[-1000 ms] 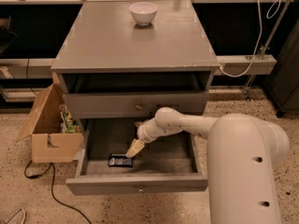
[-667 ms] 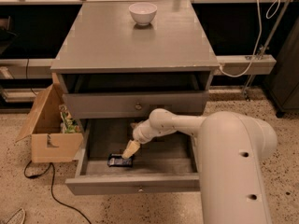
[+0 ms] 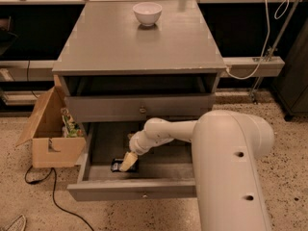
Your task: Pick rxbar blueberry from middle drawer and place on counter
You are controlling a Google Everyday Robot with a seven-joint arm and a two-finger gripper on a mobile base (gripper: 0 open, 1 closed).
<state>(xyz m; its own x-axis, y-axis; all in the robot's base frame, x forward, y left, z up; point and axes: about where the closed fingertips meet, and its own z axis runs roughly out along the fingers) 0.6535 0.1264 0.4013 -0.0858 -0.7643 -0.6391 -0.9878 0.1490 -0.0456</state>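
Observation:
The middle drawer is pulled open below the upper drawer front. The rxbar blueberry, a small dark bar, lies on the drawer floor near the front left. My gripper reaches down into the drawer from the right, its pale fingers right over the bar's right end and covering part of it. The counter is the grey cabinet top above.
A white bowl stands at the back of the counter. An open cardboard box with items sits on the floor left of the cabinet. My white arm fills the lower right. A cable lies on the floor.
My arm has shifted left and the gripper has moved down and left onto the bar. The bar lies where it was.

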